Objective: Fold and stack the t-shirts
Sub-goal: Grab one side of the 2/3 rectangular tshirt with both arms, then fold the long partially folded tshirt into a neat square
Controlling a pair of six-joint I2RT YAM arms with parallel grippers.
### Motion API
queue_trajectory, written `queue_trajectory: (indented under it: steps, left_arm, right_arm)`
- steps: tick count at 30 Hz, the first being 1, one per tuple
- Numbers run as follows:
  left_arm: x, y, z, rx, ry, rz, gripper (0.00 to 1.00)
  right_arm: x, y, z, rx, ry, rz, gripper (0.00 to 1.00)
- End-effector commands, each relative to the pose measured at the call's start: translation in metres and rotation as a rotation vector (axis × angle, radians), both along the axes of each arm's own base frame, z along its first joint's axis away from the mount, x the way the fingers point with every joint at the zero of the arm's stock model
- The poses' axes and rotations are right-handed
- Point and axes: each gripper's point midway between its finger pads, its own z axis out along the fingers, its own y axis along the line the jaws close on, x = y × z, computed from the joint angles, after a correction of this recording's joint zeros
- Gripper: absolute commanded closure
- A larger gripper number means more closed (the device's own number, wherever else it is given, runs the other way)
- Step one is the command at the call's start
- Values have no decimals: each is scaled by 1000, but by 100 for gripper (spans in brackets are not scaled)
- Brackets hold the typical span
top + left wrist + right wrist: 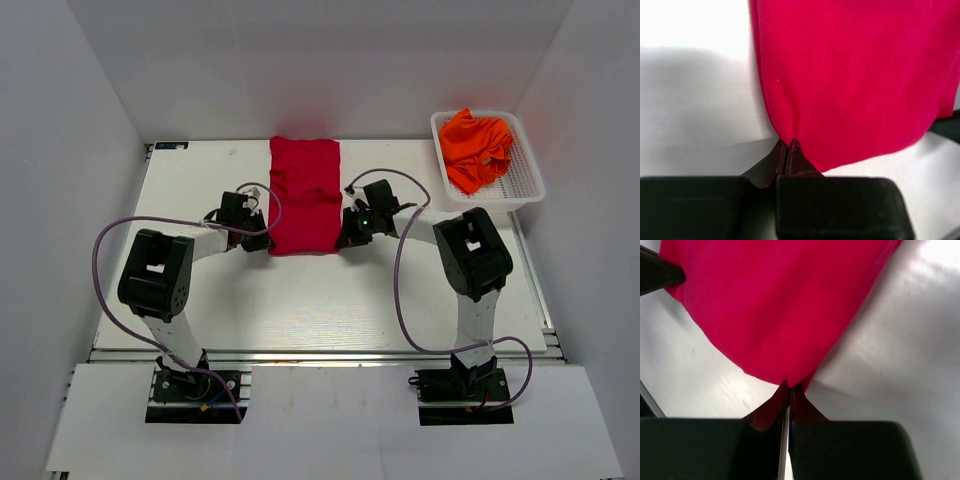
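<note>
The crimson red t-shirt (304,194) lies as a folded oblong at the middle back of the table. My left gripper (266,241) is shut on its near left corner; the left wrist view shows the pinched cloth (850,75) above the gripper (788,146). My right gripper (343,238) is shut on its near right corner; the right wrist view shows the cloth (780,305) running up from the gripper (791,388). The near corners look slightly lifted. An orange t-shirt lies crumpled in the basket.
The white mesh basket (528,184) stands at the back right corner of the table. White walls close in the left, right and back. The table's front edge runs just ahead of both arm bases.
</note>
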Motion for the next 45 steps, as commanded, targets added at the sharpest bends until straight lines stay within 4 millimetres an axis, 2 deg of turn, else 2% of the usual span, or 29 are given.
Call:
queue_trajectory:
  steps: [1, 2, 4, 5, 6, 8, 9, 11, 12, 14, 16, 18, 23, 25, 28, 29, 31, 32, 34, 35, 36, 38, 39, 40, 41, 42, 44, 45]
  left_arm:
    - [-33, -5, 23, -52, 20, -63, 100]
    - [-42, -11, 34, -93, 19, -96, 100]
    - [-59, -16, 50, -139, -1, -144, 100]
    - [-68, -21, 70, -181, -45, -178, 100]
    - [-74, -21, 78, -192, -56, -187, 100]
    - [-90, -22, 89, -214, -52, -207, 100]
    - [-95, -22, 105, -229, -86, -220, 100]
    - [-113, -23, 111, -242, -75, -259, 100]
    - [-118, -23, 116, -252, -74, -269, 100]
    - [-132, -25, 134, -281, -84, -297, 100]
    - [-135, -26, 145, -294, -122, -311, 100]
    - [-135, -24, 157, -287, -172, -305, 100]
    - [-122, -20, 182, -295, -252, -265, 100]
    - [-112, -13, 183, -268, -260, -199, 100]
    - [-101, -7, 188, -246, -271, -135, 100]
    - [-95, -7, 182, -236, -262, -124, 100]
    - [-79, 0, 188, -214, -269, -47, 100]
    - [-71, 2, 181, -194, -248, -28, 100]
    - [-55, 5, 183, -171, -252, 15, 100]
    - [-49, 6, 181, -161, -244, 24, 100]
    - [-35, 11, 176, -137, -233, 55, 100]
    - [-20, 13, 172, -116, -232, 79, 100]
    - [-10, 12, 178, -114, -250, 85, 100]
    - [-2, 13, 167, -96, -224, 99, 100]
    - [6, 17, 166, -89, -231, 116, 100]
    - [17, 16, 173, -89, -255, 122, 100]
    - [36, 17, 170, -81, -256, 125, 100]
    - [42, 16, 169, -80, -253, 125, 100]
  right_arm:
    - [-14, -2, 34, 31, -54, 37, 100]
    - [-19, -3, 48, 47, -79, 55, 100]
    - [-40, -9, 59, 56, -66, 76, 100]
    - [-46, -11, 76, 79, -92, 89, 100]
    - [-59, -16, 83, 91, -93, 99, 100]
    - [-70, -21, 95, 95, -95, 118, 100]
    - [-74, -23, 114, 105, -142, 129, 100]
    - [-85, -30, 119, 87, -120, 141, 100]
    - [-90, -29, 136, 117, -154, 172, 100]
    - [-100, -32, 148, 125, -146, 191, 100]
    - [-109, -29, 167, 179, -181, 236, 100]
    - [-108, -29, 176, 191, -215, 244, 100]
    - [-96, -22, 192, 238, -266, 246, 100]
    - [-98, -16, 190, 278, -231, 273, 100]
    - [-88, -10, 196, 321, -222, 273, 100]
    - [-81, -7, 189, 327, -211, 270, 100]
    - [-75, -6, 193, 359, -197, 272, 100]
    - [-71, -4, 182, 360, -154, 270, 100]
    - [-61, -5, 185, 379, -151, 256, 100]
    - [-58, -4, 179, 390, -116, 248, 100]
    - [-52, -4, 183, 405, -142, 247, 100]
    - [-42, -5, 181, 410, -137, 233, 100]
    - [-35, -4, 176, 413, -129, 230, 100]
    - [-30, -4, 176, 416, -132, 225, 100]
    - [-23, -6, 177, 424, -138, 214, 100]
    - [-17, -4, 166, 418, -117, 208, 100]
    - [0, -6, 173, 424, -143, 197, 100]
    - [5, -5, 160, 419, -112, 192, 100]
